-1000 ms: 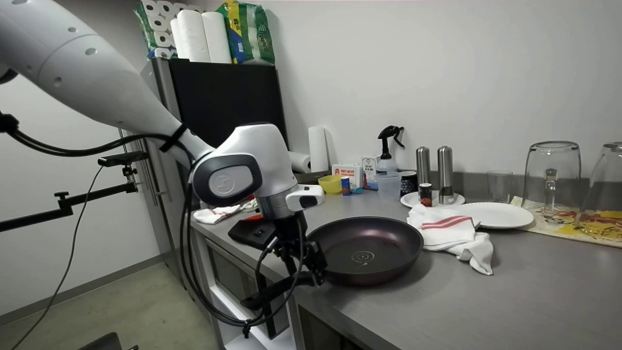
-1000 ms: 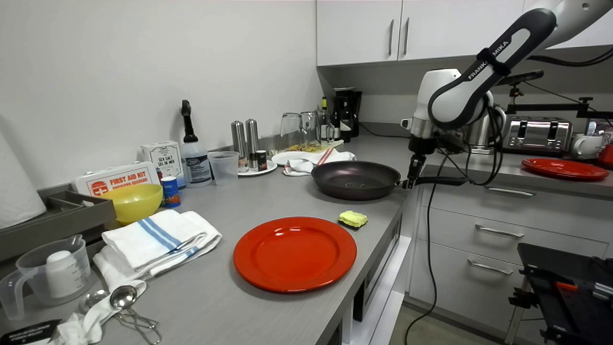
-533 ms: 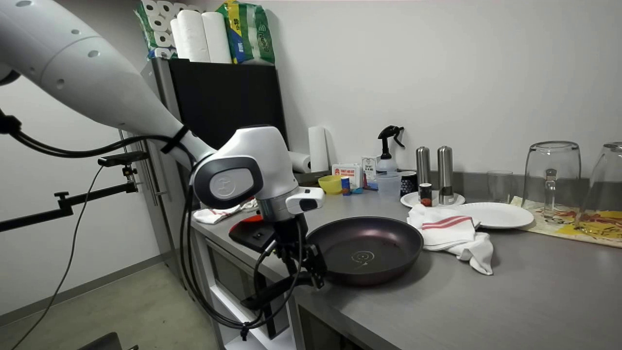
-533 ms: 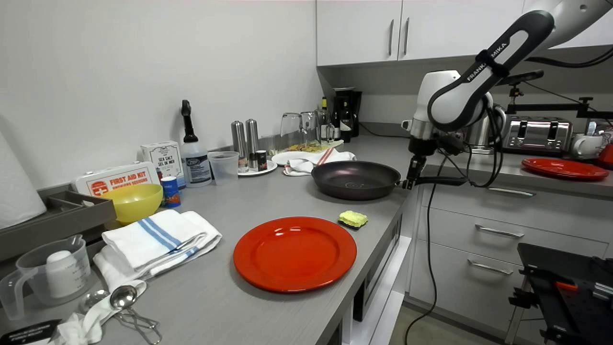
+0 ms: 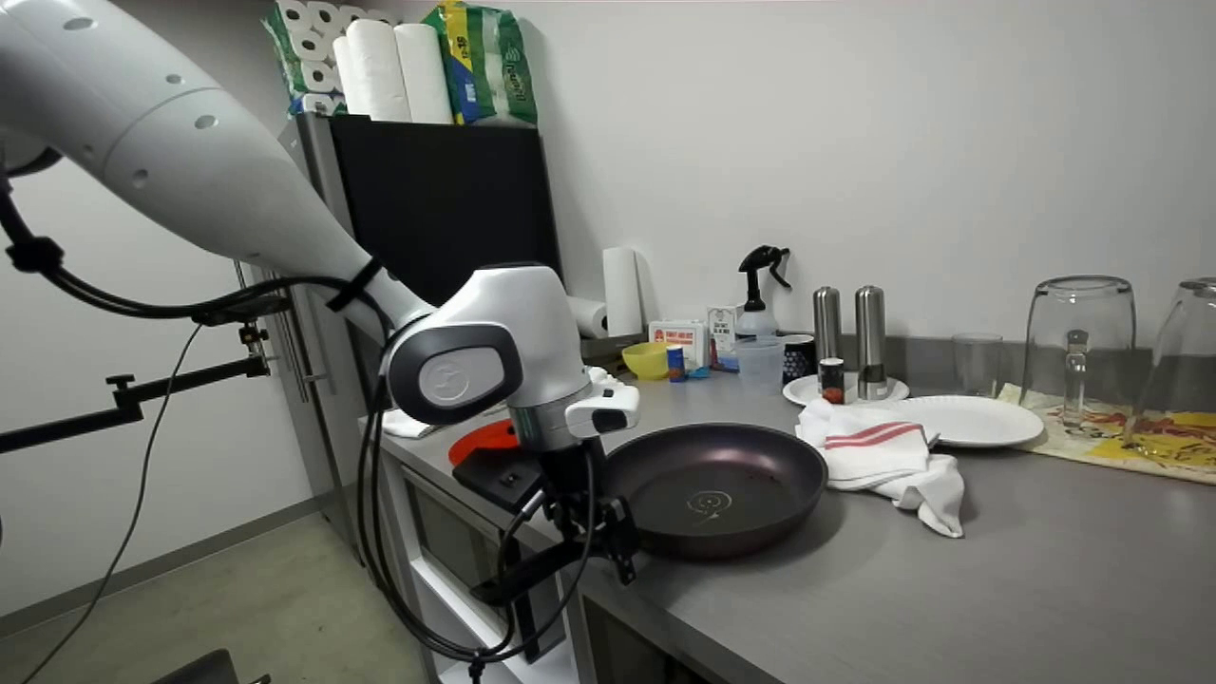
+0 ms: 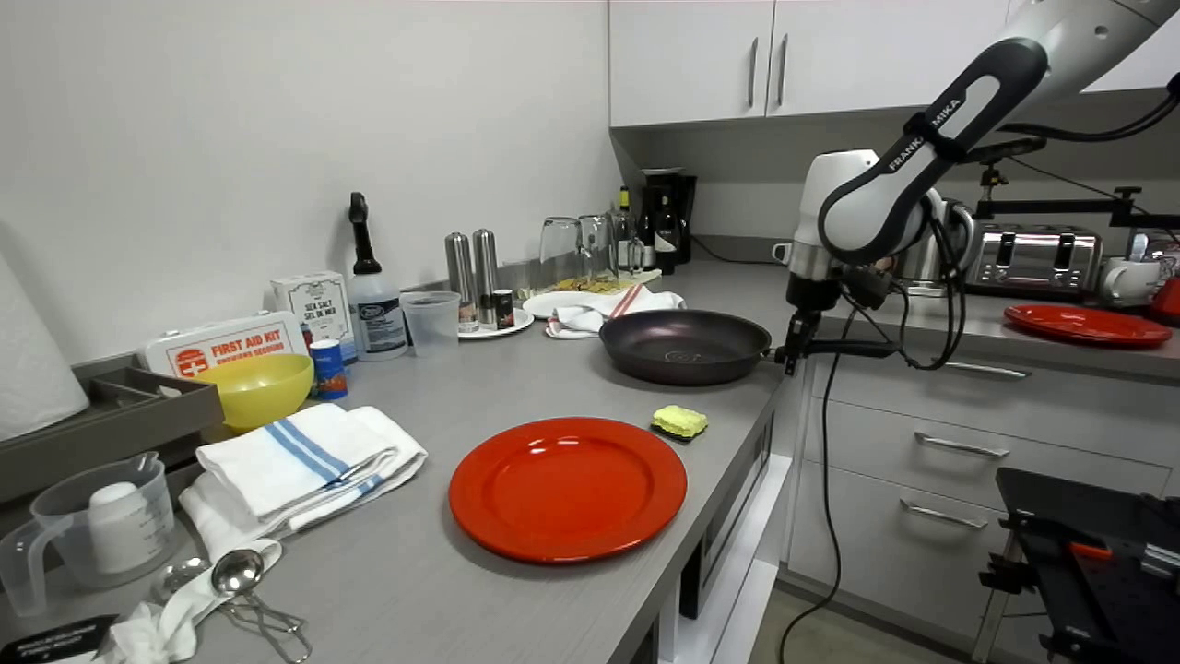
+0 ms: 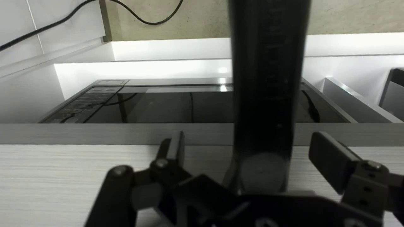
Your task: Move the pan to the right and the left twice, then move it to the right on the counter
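Since the tool stands spread astride the handle of the pan, which rests on the bench with that handle jutting past the front edge, careful centring and a firm close should precede any sideways slide.

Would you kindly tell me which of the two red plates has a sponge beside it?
The red plate on the counter near the pan, with a yellow sponge close by. The other red plate, in front of the toaster, has none nearby.
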### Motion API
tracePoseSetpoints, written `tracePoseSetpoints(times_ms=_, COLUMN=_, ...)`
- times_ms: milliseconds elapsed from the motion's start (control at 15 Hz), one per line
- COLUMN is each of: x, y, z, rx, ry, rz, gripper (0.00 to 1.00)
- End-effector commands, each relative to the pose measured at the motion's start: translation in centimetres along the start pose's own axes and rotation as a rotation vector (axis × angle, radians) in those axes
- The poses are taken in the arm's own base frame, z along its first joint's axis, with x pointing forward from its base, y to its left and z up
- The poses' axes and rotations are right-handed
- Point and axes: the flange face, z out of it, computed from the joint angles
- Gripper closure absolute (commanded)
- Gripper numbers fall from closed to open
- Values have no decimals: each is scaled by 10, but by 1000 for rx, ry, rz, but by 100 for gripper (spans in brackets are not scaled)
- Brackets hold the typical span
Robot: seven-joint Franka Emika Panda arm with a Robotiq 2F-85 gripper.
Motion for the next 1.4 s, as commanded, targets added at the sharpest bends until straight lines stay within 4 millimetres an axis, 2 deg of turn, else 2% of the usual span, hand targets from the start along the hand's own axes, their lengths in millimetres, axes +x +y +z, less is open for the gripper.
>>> tracePoseSetpoints(times_ms=0, x=11, y=2, z=-2, rx=10, ry=25, rz=9, gripper=0)
tracePoseSetpoints(times_ms=533, x=19, y=4, z=-8, rx=10, ry=41, rz=10, gripper=0)
tracePoseSetpoints(times_ms=600, x=19, y=3, z=-8, rx=13, ry=38, rz=11, gripper=25)
tracePoseSetpoints(times_ms=667, x=19, y=3, z=-8, rx=14, ry=39, rz=12, gripper=26)
tracePoseSetpoints(times_ms=733, x=19, y=3, z=-8, rx=13, ry=39, rz=13, gripper=32)
tracePoseSetpoints(times_ms=1133, x=19, y=3, z=-7, rx=12, ry=38, rz=15, gripper=78)
tracePoseSetpoints(times_ms=1333, x=19, y=3, z=-7, rx=9, ry=38, rz=13, gripper=78)
